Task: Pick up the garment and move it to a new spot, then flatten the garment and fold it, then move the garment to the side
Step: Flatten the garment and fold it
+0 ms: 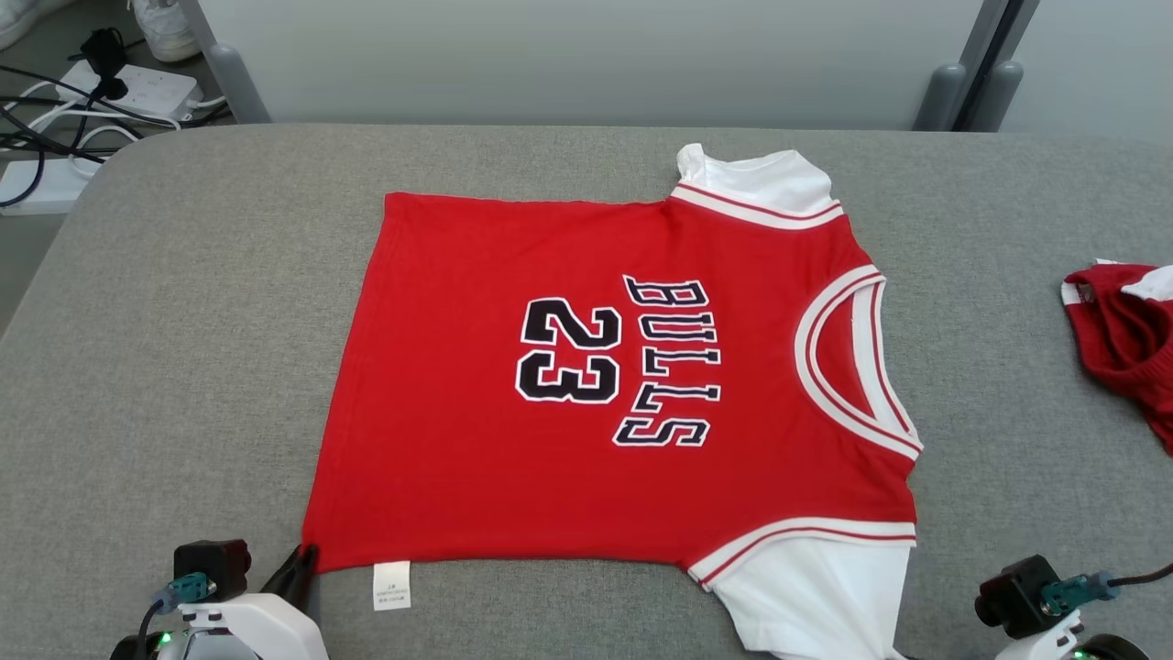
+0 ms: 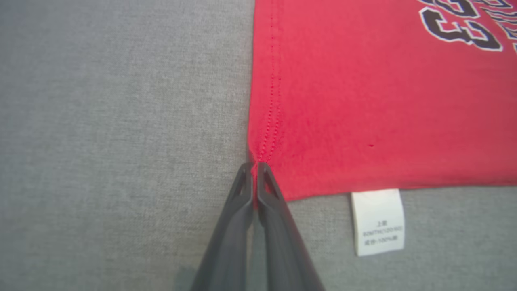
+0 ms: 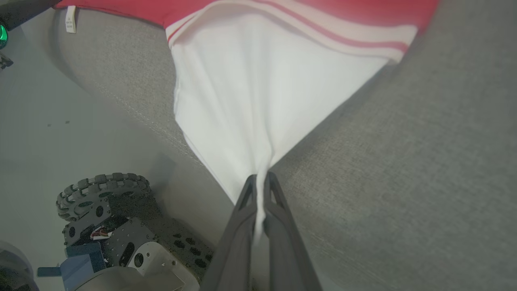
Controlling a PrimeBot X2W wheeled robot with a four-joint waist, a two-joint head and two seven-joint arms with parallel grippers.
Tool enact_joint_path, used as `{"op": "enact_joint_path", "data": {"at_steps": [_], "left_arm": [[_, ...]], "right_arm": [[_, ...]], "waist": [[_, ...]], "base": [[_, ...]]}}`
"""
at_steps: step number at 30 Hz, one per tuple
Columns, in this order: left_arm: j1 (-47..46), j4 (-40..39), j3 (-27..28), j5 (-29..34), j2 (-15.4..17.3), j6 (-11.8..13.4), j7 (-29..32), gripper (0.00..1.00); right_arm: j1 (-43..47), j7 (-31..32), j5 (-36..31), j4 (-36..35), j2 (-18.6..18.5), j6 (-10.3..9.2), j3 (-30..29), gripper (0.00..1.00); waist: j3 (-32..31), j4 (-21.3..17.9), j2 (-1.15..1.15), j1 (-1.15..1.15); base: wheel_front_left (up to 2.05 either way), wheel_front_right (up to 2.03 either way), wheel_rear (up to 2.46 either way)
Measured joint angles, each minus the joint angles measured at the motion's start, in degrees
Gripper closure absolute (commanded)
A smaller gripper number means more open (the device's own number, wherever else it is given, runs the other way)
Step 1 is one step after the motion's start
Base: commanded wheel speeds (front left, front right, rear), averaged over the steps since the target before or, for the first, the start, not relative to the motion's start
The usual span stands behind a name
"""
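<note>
The garment (image 1: pixel 568 403) is a red jersey with white sleeves, "BULLS" and "23" printed on it, spread flat on the grey table (image 1: pixel 183 302) with its collar to the right. My left gripper (image 1: pixel 302 561) is shut on the near hem corner of the garment (image 2: pixel 323 101); its tips (image 2: pixel 255 166) pinch the red cloth beside a white care label (image 2: pixel 377 221). In the right wrist view my right gripper (image 3: pixel 261 178) is shut on the near white sleeve (image 3: pixel 250 105), which is pulled taut over the table's near edge.
Another red garment (image 1: pixel 1123 335) lies crumpled at the table's right edge. Power strips and cables (image 1: pixel 82 101) sit on the floor at the far left. My wheeled base (image 3: pixel 105 226) is below the table's near edge. Bare grey table lies to the left of the jersey.
</note>
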Motion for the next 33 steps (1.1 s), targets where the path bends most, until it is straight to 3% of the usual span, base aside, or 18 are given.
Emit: {"op": "enact_joint_path", "data": {"at_steps": [9, 18, 25, 33], "left_arm": [[0.44, -6.76, -5.5, -4.15, 5.73, -0.02, 10.92, 1.0], [5.63, -29.56, -8.54, -10.76, 14.71, 0.03, 31.49, 1.0], [4.71, -47.0, -8.31, -14.43, 18.19, 0.85, 44.65, 1.0], [-1.89, -48.69, -10.02, -14.58, 18.76, 1.92, 51.92, 1.0]], "right_arm": [[-0.05, 9.57, 7.05, -10.22, -8.45, 0.0, 1.86, 1.0], [-2.98, 9.71, 8.01, -13.97, -12.57, 0.0, -4.61, 1.0], [-8.57, 9.39, 5.65, -11.91, -11.15, 0.0, -9.04, 1.0], [-13.55, 9.37, 3.2, -6.84, -6.89, -0.01, -10.48, 1.0]], "waist": [[0.44, -0.09, 0.0, 0.0], [1.69, 0.28, 0.0, 0.0], [3.52, 1.02, 0.0, 0.0], [6.05, 1.42, 0.0, 0.0]], "base": [[0.0, 0.0, 0.0], [0.0, 0.0, 0.0], [0.0, 0.0, 0.0], [0.0, 0.0, 0.0]]}}
